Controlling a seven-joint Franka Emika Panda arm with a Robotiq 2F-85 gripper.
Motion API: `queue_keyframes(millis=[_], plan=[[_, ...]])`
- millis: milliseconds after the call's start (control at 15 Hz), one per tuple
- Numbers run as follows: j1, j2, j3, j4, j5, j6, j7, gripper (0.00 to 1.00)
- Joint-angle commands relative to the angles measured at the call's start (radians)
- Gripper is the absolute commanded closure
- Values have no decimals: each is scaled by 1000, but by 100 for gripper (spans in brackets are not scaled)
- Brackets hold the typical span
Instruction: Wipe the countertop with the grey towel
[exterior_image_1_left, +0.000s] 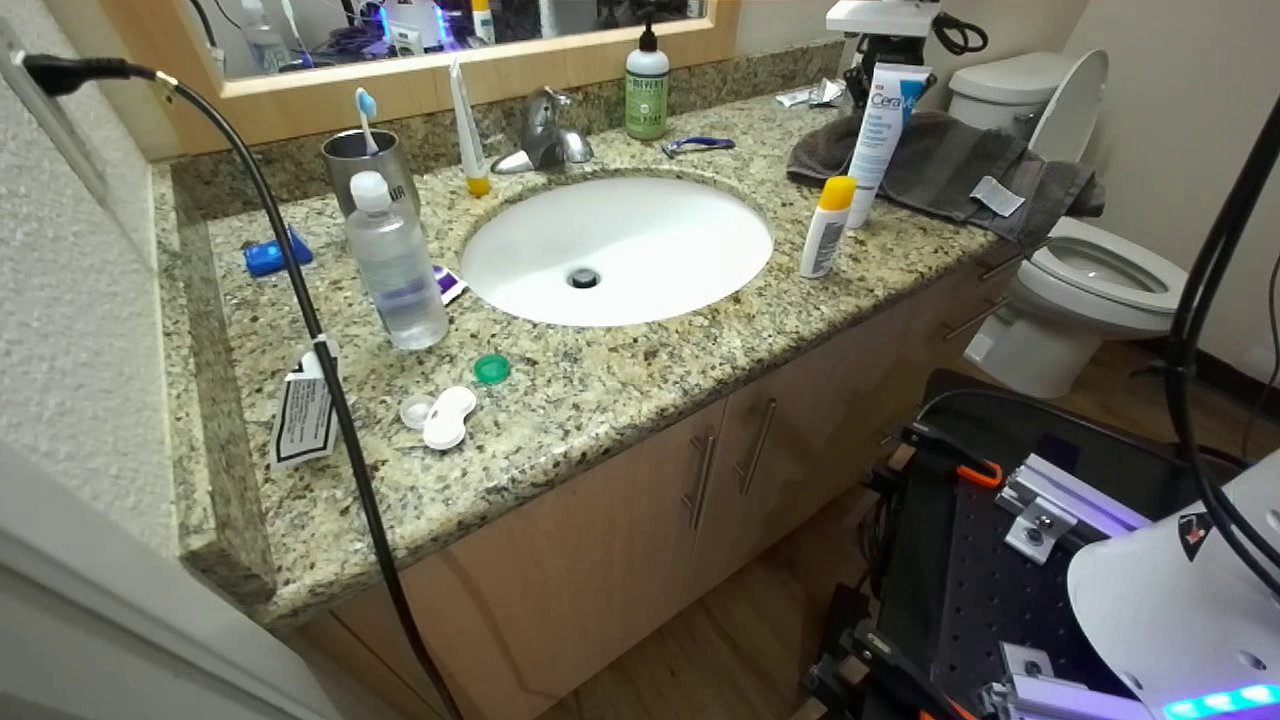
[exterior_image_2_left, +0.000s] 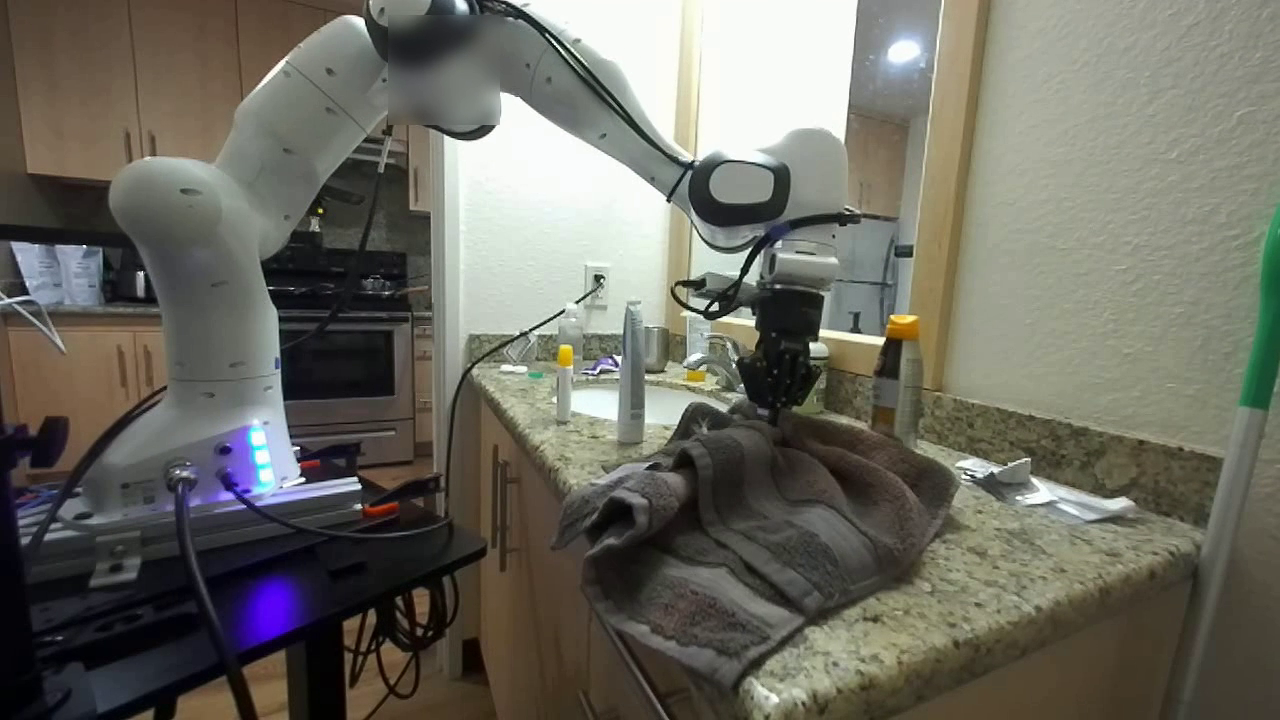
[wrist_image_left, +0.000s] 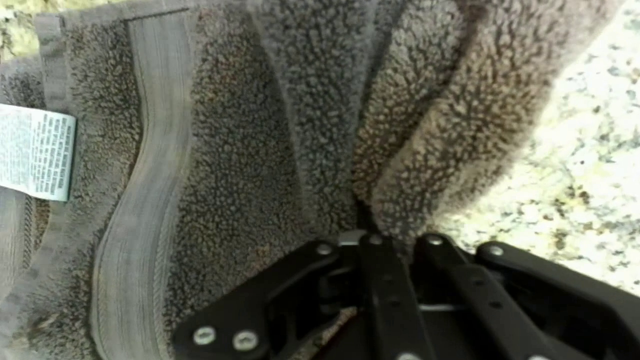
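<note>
Near CeraVe tube (exterior_image_1_left: 883, 143), end effector (exterior_image_2_left: 771, 405) pinching grey towel (exterior_image_2_left: 770, 520).

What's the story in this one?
A Franka arm reaches over a bathroom countertop, its end effector pinching a bunched-up bit of a grey towel. The rest of the cloth lies crumpled on the stone, with part draped over the front edge. A CeraVe tube and a yellow-capped bottle stand between the towel and the sink. It looks like a wiping job, though these stills can't show whether the cloth is moving.
</note>
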Motion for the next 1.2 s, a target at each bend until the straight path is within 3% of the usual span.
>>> queue_keyframes(millis=[0,133,667,1133], plan=[[-53,-50,21,-76,62,-42,-82,66],[-64,-56,13,-83,60,-65,-117,60],[-32,-120,-22,-82,-3,-66,-107,3],[23,-318,-29,-66,-168,-264,-222,0]])
